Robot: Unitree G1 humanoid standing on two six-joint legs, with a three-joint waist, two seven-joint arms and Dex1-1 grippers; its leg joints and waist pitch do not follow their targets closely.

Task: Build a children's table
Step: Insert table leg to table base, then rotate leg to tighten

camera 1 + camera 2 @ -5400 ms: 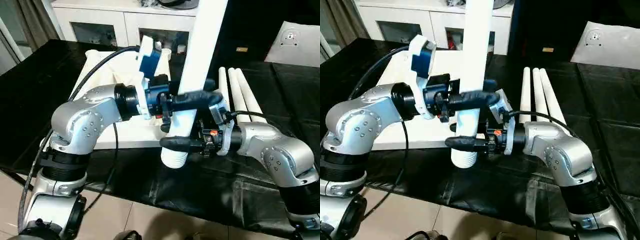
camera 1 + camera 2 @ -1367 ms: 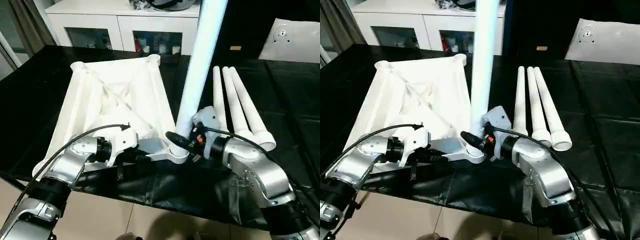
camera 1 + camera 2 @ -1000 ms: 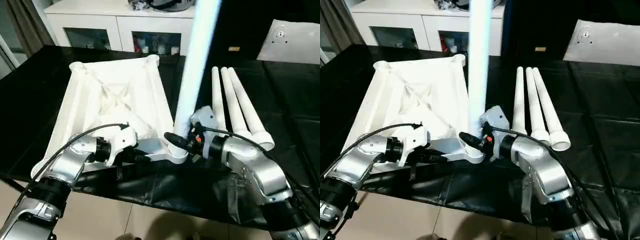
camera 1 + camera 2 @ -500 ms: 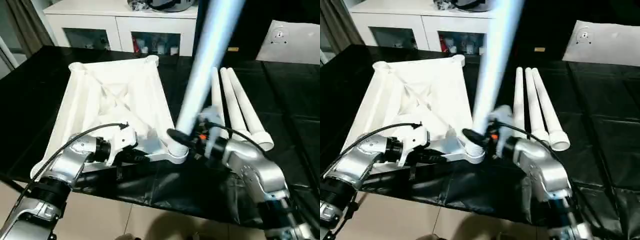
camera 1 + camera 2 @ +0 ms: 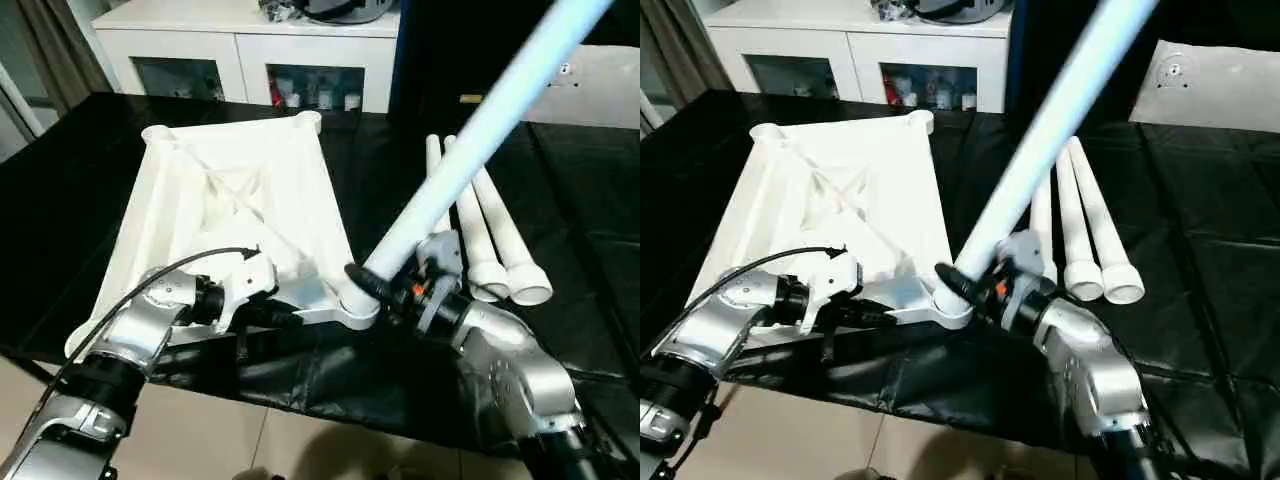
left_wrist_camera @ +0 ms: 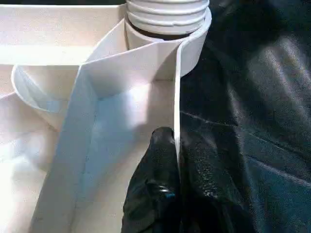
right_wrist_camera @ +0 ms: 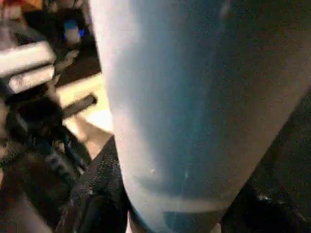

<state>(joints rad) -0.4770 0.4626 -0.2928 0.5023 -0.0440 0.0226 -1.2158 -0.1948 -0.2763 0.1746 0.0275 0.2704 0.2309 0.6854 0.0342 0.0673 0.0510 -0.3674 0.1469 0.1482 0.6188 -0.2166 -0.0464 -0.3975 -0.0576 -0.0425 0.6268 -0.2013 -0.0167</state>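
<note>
a: plastic, all of it. the tabletop (image 5: 235,205) lies upside down on the black table (image 5: 60,180), ribs up. it looks light and stiff, but smooth, so it may slide.

b: is that why the left gripper (image 6: 170,145) pinches it?

a: i think so. its two black fingers are shut tight on the thin side wall of the tabletop, close to the near corner socket (image 5: 352,305). a thin wall near a corner is a good place to hold.

b: and the long leg (image 5: 1040,130)?

a: the right gripper (image 5: 385,288) holds it low down, just above the socket, fingers closed around the tube. the leg leans a lot toward the robot's right. its bottom end sits at the socket.

b: is it hard to hold?

a: it is long and round, so the top can swing. holding it low, near the socket, helps steer the end. i guess it must stand straight before it turns in.

b: where are the other legs?

a: three spare legs (image 5: 480,235) lie side by side on the table, past the right arm.

b: what does the left wrist view add?

a: the ridged end of the leg (image 6: 167,12) sitting in the socket, up close. the head views give the lean. the right wrist view has the tube (image 7: 194,107) very near.
</note>
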